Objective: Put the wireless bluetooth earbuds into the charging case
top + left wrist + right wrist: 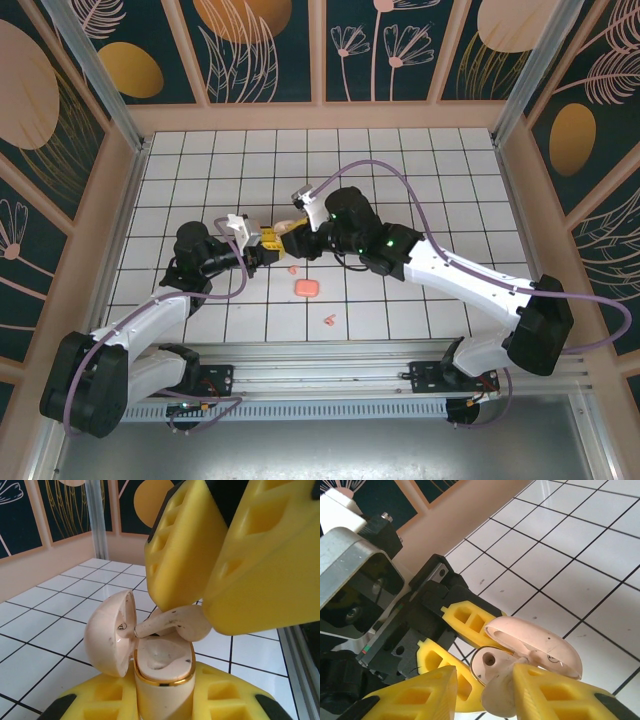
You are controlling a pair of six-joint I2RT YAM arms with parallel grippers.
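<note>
Bright, even light; close foreground blurred

A white tiled tabletop (400, 160) with dark grid lines sits inside teal wall panels (260, 50) painted with flowers.

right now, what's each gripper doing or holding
left gripper: closed on the open cream case
right gripper: closing on a cream earbud

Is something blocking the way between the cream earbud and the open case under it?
Nothing visible does. The cream earbud lies sideways across the top of the case, whose lid is swung aside.
</note>
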